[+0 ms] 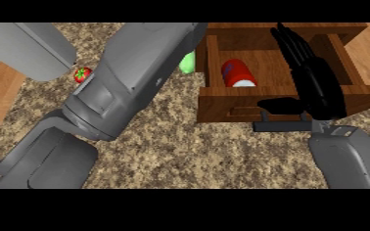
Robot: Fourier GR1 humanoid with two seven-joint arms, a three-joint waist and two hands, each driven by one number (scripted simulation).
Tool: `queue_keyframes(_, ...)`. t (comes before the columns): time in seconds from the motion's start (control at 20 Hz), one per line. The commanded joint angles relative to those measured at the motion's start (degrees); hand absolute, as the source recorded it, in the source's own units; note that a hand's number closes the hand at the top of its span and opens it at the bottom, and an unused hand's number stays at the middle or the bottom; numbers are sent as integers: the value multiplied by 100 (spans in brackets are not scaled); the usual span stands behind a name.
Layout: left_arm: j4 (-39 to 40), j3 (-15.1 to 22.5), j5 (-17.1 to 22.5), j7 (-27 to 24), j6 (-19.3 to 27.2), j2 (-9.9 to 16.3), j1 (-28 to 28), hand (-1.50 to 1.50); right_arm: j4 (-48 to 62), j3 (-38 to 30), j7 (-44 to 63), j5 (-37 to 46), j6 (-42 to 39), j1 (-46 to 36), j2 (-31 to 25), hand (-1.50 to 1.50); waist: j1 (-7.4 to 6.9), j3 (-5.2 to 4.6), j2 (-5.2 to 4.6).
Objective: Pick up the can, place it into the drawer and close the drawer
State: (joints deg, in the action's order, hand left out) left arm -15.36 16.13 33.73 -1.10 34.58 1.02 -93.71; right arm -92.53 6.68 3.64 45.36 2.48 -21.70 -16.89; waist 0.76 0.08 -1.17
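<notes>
A red can [237, 73] with a white end lies on its side inside the open wooden drawer [217, 100], near its left wall. My right hand [312, 76] hovers over the drawer's right half, fingers straight and pointing away, thumb out over the front panel; it is open and apart from the can. My left forearm [137, 73] slants up across the counter toward the drawer's left side. Its hand is out of sight past the forearm's end.
A green object [187, 62] peeks out beside the drawer's left wall, partly hidden by the left forearm. A red tomato-like item [82, 74] lies on the speckled counter at left. A grey rounded body [33, 49] fills the upper left corner.
</notes>
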Motion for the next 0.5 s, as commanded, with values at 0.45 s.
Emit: queue_keyframes(0.45,-400,-73,-200,289,-273,513,399,-150,3454,-75,-388,1288,1692,-1727,681,-150,-295,-7,82)
